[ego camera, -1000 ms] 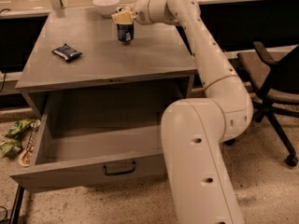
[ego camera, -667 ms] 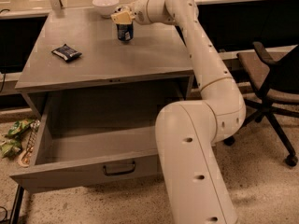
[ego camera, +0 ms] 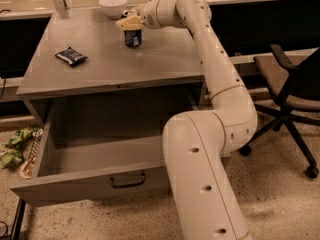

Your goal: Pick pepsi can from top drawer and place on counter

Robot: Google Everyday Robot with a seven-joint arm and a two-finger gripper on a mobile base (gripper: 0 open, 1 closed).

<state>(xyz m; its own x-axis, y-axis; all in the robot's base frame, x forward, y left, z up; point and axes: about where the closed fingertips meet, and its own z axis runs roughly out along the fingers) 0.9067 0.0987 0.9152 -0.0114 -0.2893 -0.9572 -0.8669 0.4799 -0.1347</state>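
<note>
The pepsi can (ego camera: 133,38), dark blue with light markings, stands upright on the counter (ego camera: 150,59) at its far middle. My gripper (ego camera: 131,23) is right at the can's top and covers it. The arm reaches over the counter from the right. The top drawer (ego camera: 75,191) is pulled fully open below the counter, with its dark handle (ego camera: 127,180) at the front centre. What shows of the drawer's inside holds nothing; my arm hides its right part.
A flat dark snack packet (ego camera: 71,56) lies on the counter's left side. A white bowl (ego camera: 113,5) stands at the back edge. A black office chair (ego camera: 292,94) is to the right. Green packets (ego camera: 15,144) lie on the floor at the left.
The near part of my arm has shifted slightly left. The gripper and the can have stayed in the same place on the counter.
</note>
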